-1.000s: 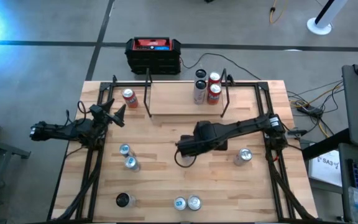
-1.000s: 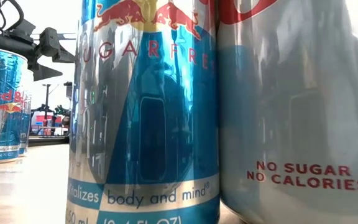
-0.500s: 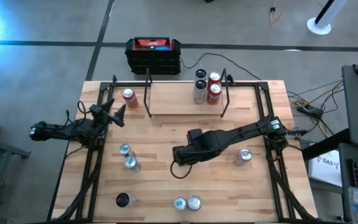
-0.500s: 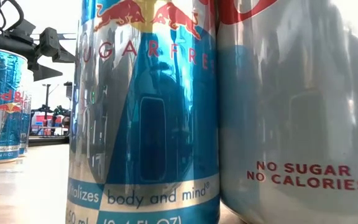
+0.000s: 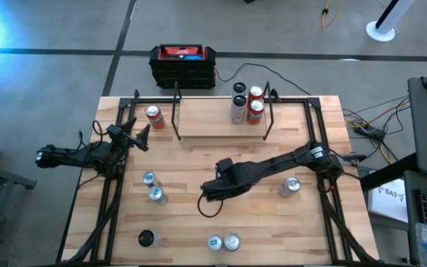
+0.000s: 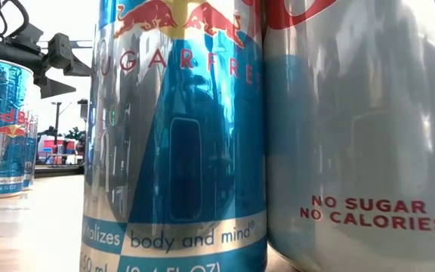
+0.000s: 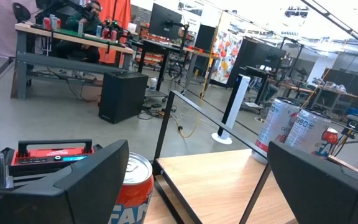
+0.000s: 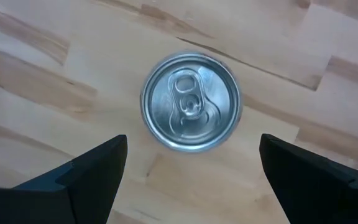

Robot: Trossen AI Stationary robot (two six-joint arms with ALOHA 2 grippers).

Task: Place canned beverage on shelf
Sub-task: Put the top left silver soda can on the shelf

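Note:
A silver-topped can (image 8: 191,102) stands upright on the wooden table, straight below my right gripper (image 8: 192,143). That gripper is open and points down over the table's middle (image 5: 207,191), clear of the can. The shelf (image 5: 221,122), a light wood board on thin black posts, stands at the far edge. Four cans (image 5: 247,105) rest on its right end. A red can (image 5: 154,116) stands beside its left posts. My left gripper (image 5: 136,137) waits open at the table's left, pointing level at the shelf (image 7: 216,180).
Loose cans stand at the centre left (image 5: 152,187), the near edge (image 5: 223,242) (image 5: 147,239) and the right (image 5: 291,185). Two of them fill the low view (image 6: 180,136). A black box with a red top (image 5: 183,63) sits beyond the far edge.
My right gripper has moved toward the table's left and near edges, sinking a little and rolling about its own axis. The left arm and all the cans have stayed where they were.

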